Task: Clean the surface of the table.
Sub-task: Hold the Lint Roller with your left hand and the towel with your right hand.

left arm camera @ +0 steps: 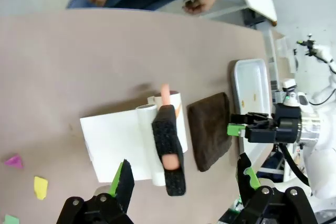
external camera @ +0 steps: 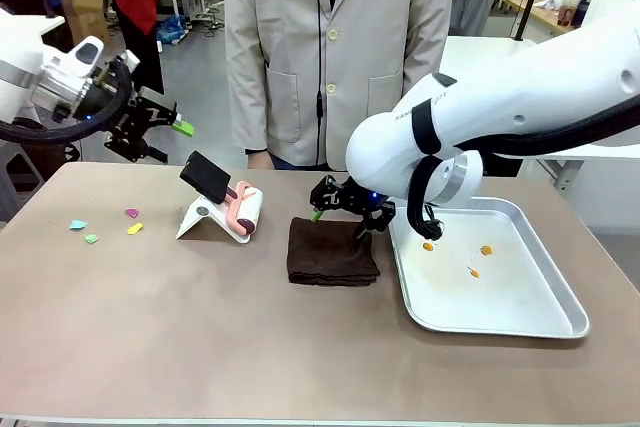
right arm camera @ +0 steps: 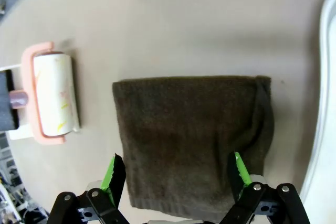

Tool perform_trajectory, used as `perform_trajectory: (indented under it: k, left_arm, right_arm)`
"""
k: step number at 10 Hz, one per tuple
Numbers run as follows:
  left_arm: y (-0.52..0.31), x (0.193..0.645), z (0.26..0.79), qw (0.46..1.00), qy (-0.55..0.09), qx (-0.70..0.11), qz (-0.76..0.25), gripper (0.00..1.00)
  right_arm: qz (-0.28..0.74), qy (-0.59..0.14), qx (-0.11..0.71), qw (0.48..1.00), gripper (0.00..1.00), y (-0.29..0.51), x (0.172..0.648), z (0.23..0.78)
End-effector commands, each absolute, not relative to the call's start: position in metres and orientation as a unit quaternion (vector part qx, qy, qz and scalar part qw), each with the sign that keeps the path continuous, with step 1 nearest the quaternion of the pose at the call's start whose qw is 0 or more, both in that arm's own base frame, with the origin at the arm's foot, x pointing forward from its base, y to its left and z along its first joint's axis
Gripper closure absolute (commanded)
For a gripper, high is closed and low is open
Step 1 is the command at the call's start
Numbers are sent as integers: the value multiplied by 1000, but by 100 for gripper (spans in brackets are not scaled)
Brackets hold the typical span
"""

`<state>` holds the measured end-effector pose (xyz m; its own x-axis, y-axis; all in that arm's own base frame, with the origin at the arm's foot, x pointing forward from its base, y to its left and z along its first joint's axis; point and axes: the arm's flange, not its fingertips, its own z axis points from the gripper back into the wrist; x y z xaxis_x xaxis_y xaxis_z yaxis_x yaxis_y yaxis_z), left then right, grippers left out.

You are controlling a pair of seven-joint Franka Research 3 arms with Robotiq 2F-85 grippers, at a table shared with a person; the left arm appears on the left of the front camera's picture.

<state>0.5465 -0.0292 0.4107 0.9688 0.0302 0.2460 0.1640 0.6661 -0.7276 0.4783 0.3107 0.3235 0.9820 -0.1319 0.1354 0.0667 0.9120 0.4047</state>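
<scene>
Front view: a person [external camera: 335, 47] stands behind the table [external camera: 200, 347]. Paper scraps [external camera: 135, 229] lie near its left edge, and a tray [external camera: 500, 302] with orange crumbs [external camera: 486, 250] sits at its right. Right wrist view: the right gripper [right arm camera: 176, 169], jaws wide and empty, is over a brown cloth [right arm camera: 194, 129]. The left gripper [external camera: 165, 142], equally wide and empty, is raised near the far left corner. The tabletop is matte taupe with rounded corners.

Bright, even light; soft shadows

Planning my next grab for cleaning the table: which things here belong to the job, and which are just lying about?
For the job: table; paper scraps on its left part; brown cloth; lint roller on its white stand.
Probably just lying about: metal tray; orange crumbs inside it.
</scene>
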Motion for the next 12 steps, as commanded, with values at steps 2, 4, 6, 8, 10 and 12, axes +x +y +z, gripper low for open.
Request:
perform_trajectory:
  k: [2,4,6,8,10,12]
  left_arm:
    - [-42,558,406,914,-56,-400,-38,0]
    - [-50,557,397,914,-38,-401,-49,0]
    - [-57,559,390,917,-27,-394,-53,0]
    - [-60,560,386,918,-25,-392,-53,0]
    - [-60,561,383,917,-19,-394,-53,0]
    - [-60,561,379,916,-12,-398,-55,0]
  right_arm:
    - [-56,-80,133,986,0,315,479,323]
    - [-40,-60,85,994,0,315,475,319]
    - [-48,-48,73,995,0,316,474,313]
    - [-61,-51,79,994,0,315,475,309]
    - [-65,-55,81,993,0,316,475,309]
    - [-72,-52,78,993,0,316,479,306]
